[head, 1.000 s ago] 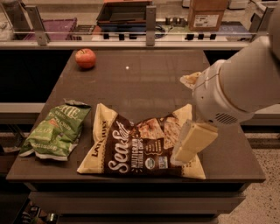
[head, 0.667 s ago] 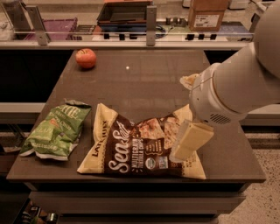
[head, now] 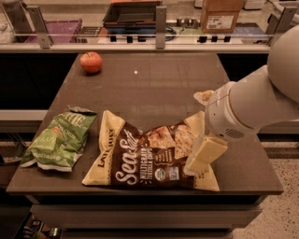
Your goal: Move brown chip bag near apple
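The brown chip bag (head: 145, 158) lies flat near the table's front edge, with white "Sea Salt" lettering and pale yellow corners. The apple (head: 91, 62) sits at the far left of the table, well apart from the bag. My gripper (head: 204, 155) is low over the bag's right end, right at its surface, and the white arm (head: 247, 105) comes in from the right. It is open and does not hold the bag.
A green chip bag (head: 60, 140) lies to the left of the brown one, near the table's left edge (head: 28, 154). Behind the table runs a rail with posts (head: 161, 21). Beyond it are trays and a cardboard box (head: 222, 14).
The arm has shifted slightly above the bag's right end. The brown bag, the green bag and the apple have not moved.
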You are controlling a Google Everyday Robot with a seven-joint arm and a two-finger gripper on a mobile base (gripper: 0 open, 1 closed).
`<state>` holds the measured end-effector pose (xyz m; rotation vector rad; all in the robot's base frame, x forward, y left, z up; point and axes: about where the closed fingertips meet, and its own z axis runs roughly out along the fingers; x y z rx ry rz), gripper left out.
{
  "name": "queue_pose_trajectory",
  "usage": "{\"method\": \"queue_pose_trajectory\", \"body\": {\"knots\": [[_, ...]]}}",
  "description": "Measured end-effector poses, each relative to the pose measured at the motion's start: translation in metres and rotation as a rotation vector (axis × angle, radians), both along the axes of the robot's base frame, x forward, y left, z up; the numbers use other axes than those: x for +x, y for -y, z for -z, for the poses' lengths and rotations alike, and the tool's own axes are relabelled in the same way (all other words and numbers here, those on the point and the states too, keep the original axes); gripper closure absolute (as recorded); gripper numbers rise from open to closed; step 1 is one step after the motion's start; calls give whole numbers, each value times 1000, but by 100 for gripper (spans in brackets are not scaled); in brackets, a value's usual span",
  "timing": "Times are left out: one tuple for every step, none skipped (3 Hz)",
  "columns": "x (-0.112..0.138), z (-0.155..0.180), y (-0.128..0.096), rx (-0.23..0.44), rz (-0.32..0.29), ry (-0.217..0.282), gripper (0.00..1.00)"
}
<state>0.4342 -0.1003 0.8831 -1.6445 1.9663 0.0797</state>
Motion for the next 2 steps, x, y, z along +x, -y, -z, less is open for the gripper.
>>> {"method": "queue_pose_trajectory", "body": {"knots": [[0,10,-3,-15,-11,-7,0],[-10,20,-13,-70,-27,5,0]]}}
